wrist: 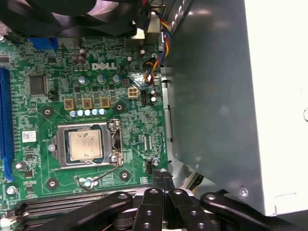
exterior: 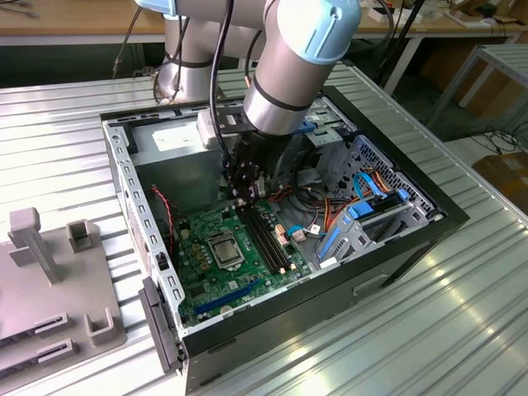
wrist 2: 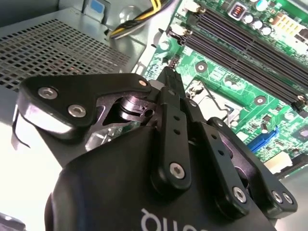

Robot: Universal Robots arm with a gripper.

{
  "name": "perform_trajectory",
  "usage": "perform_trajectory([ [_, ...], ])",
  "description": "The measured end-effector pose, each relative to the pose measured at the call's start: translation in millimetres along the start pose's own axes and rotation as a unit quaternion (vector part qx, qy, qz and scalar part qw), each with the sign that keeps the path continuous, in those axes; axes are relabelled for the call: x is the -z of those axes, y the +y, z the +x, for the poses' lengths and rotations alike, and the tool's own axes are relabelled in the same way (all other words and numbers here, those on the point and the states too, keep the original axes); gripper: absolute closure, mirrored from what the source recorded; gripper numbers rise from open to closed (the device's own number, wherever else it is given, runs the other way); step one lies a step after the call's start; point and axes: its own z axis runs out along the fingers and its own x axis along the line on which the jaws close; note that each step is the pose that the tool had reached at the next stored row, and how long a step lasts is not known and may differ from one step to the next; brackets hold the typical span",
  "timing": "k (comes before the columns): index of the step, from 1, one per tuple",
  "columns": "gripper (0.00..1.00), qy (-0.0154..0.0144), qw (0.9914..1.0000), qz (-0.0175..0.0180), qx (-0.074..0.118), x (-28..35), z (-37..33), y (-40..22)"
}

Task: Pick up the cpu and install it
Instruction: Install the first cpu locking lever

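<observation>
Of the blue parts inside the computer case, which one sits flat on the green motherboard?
The long blue expansion slot at the motherboard edge, beyond the cpu from the gripper. The other blue parts are cables and a drive bracket at the exterior view's right.

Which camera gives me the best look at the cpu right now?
The first wrist view: it looks straight down on the cpu, lying inside the socket frame. The exterior view shows it small on the green board, below the gripper. In the second wrist view the gripper's body covers the socket.
</observation>
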Motion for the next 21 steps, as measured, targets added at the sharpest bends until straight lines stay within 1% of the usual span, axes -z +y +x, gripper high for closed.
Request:
perform_trajectory([
  [5, 0.87, 0.0001, 1.00000, -0.0001, 0.001, 0.6, 4.3, 0.0],
  [8, 0.87, 0.0004, 1.00000, -0.0001, 0.001, 1.2, 9.5, -0.2],
  [9, 0.87, 0.0005, 1.00000, -0.0002, 0.002, 1.6, 13.2, -0.2],
  [12, 0.87, 0.0009, 0.99999, -0.0004, 0.003, 2.4, 18.9, -0.5],
  [15, 0.87, 0.0014, 0.99999, -0.0005, 0.005, 2.9, 22.9, -0.6],
  [17, 0.87, 0.0023, 0.99998, -0.0005, 0.005, 3.1, 25.2, -0.6],
  [18, 0.87, 0.0039, 0.99998, -0.0005, 0.006, 3.2, 26.1, -0.5],
  [20, 0.87, 0.0112, 0.99992, -0.0002, 0.007, 3.4, 27.9, -0.6],
  [21, 0.87, 0.0202, 0.99978, 0.0003, 0.006, 3.7, 29.2, -0.8],
])
